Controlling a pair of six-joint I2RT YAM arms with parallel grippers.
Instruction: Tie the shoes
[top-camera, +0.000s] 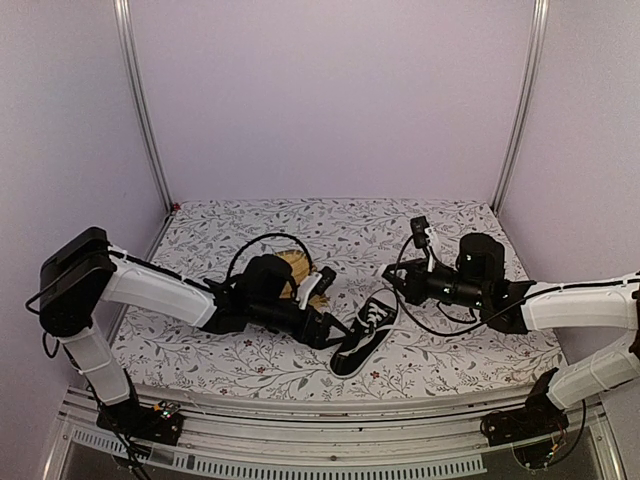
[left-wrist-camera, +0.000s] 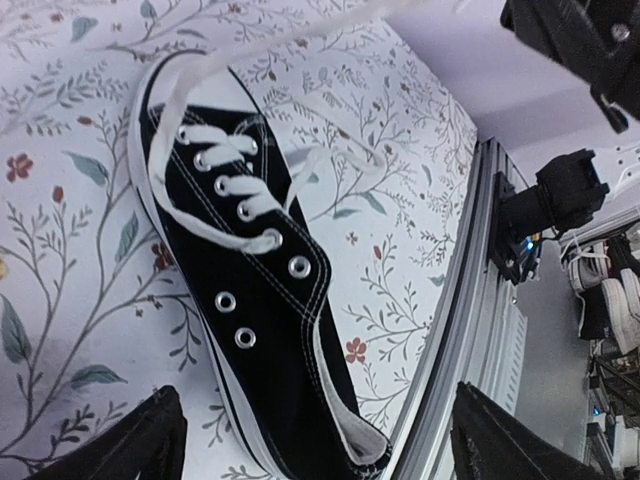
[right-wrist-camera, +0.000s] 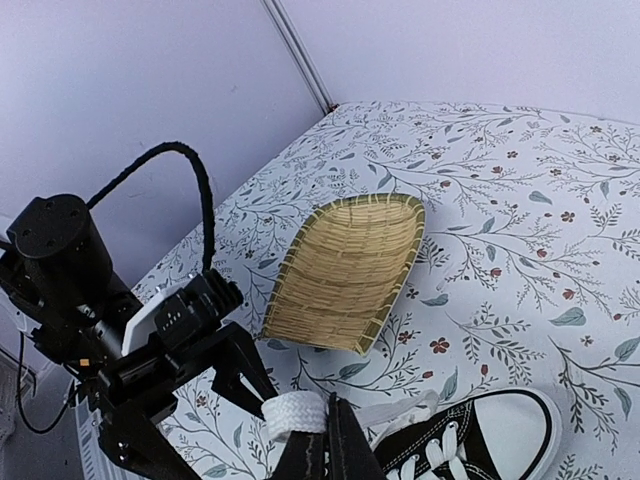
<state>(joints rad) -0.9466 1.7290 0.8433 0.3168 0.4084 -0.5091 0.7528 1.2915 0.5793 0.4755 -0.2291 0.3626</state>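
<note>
Sneaker (top-camera: 365, 335) lies near-centre on the table (top-camera: 450, 225), right gripper (right-wrist-camera: 318, 445) clamped on a white lace (right-wrist-camera: 295, 412) to draw it taut, left gripper (left-wrist-camera: 325, 445) spread wide over its heel, probably ready to steady it.

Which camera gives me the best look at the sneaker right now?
Left wrist: the black sneaker fills the frame, eyelets and white laces clear. Top external shows the sneaker small, from afar; right wrist catches only its toe at the bottom edge.
</note>
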